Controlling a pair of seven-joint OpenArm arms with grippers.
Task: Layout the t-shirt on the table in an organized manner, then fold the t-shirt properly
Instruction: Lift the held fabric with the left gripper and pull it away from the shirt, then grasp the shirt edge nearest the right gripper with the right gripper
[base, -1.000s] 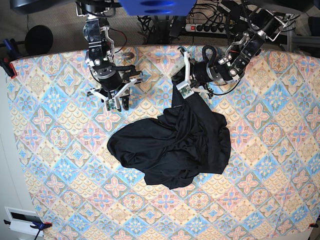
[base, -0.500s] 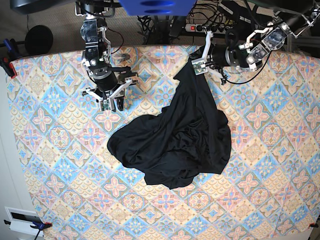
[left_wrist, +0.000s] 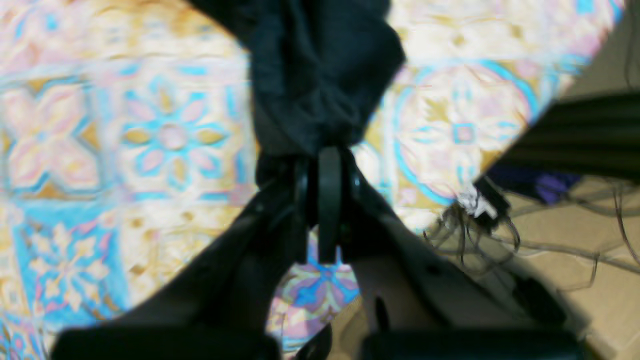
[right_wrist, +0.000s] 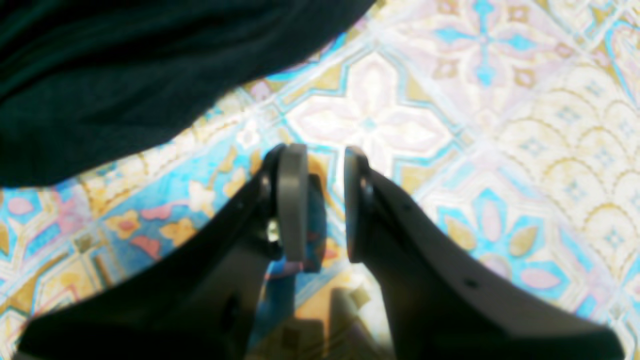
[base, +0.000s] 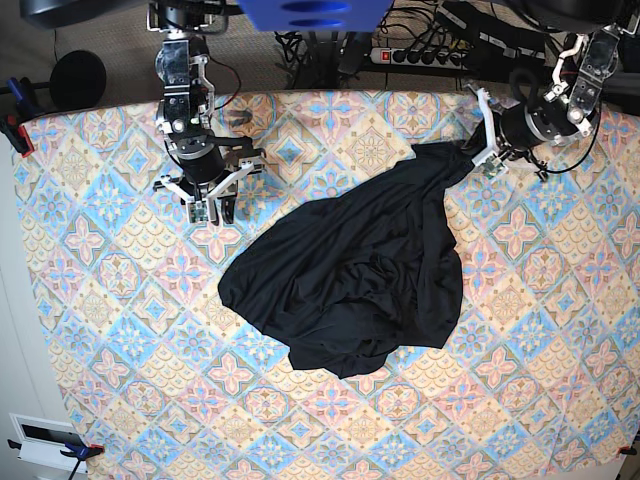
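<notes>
The black t-shirt (base: 350, 280) lies crumpled in the middle of the patterned table (base: 100, 300), with one corner drawn out toward the far right. My left gripper (base: 478, 150) is shut on that corner. In the left wrist view its fingertips (left_wrist: 320, 165) pinch a bunch of black fabric (left_wrist: 320, 75) above the cloth, close to the table's edge. My right gripper (base: 210, 212) hangs over bare table to the far left of the shirt. Its fingers (right_wrist: 292, 200) stand slightly apart with nothing between them, and the t-shirt (right_wrist: 125, 75) shows just beyond them.
The table's far edge (base: 330, 92) runs just behind both arms. Beyond it sit a power strip (base: 420, 55) and cables. A round black object (base: 78, 80) and a red clamp (base: 20, 135) are at the far left corner.
My left gripper has carried its shirt corner to the right along the far edge, stretching the fabric out. My right gripper has drifted slightly back and left, still holding nothing.
</notes>
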